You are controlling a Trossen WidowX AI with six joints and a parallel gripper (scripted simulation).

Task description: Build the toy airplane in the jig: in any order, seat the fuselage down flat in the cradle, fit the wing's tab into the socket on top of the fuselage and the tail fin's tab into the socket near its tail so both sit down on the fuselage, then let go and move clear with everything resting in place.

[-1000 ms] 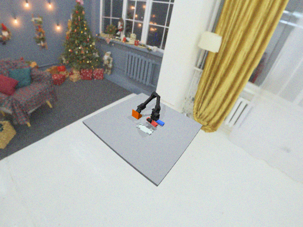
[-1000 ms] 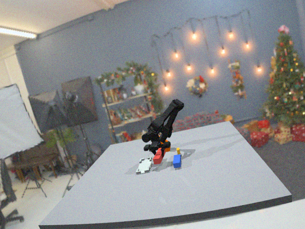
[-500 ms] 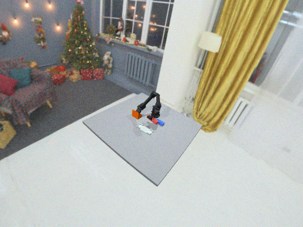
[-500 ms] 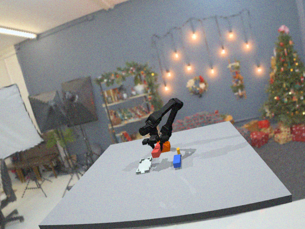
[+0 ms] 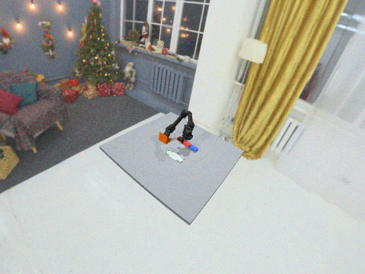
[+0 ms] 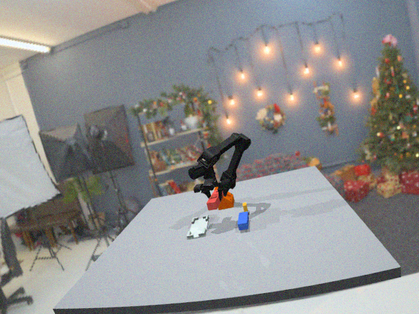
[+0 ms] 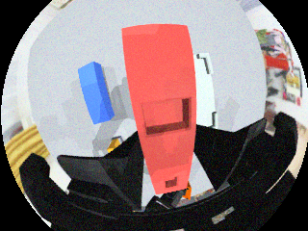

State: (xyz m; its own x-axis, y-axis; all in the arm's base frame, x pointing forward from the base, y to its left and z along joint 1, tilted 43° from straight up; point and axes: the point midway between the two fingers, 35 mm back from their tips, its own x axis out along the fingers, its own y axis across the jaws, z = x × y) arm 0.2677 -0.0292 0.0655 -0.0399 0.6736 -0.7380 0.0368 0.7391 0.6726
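My gripper (image 5: pixel 181 140) (image 6: pixel 214 193) (image 7: pixel 163 128) is shut on the red fuselage (image 5: pixel 186 144) (image 6: pixel 213 202) (image 7: pixel 159 63) and holds it above the table. In the wrist view its large wing socket and small tail socket face the camera. The pale jig (image 5: pixel 174 155) (image 6: pixel 198 227) (image 7: pixel 206 96) lies empty on the table, off to one side under the fuselage. The blue wing (image 5: pixel 193 148) (image 6: pixel 243 220) (image 7: pixel 95 91) lies on the table on the other side. The small yellow tail fin (image 6: pixel 245 207) (image 7: pixel 115 144) is beyond the wing in the exterior view; in the top view I cannot make it out.
An orange block (image 5: pixel 163 137) (image 6: pixel 227 201) (image 7: pixel 188 193) stands by the arm's base, behind the fuselage in the exterior view. The grey table (image 5: pixel 188 188) (image 6: pixel 236 270) bears the parts, and shadows of the arm and fuselage fall on it near the jig.
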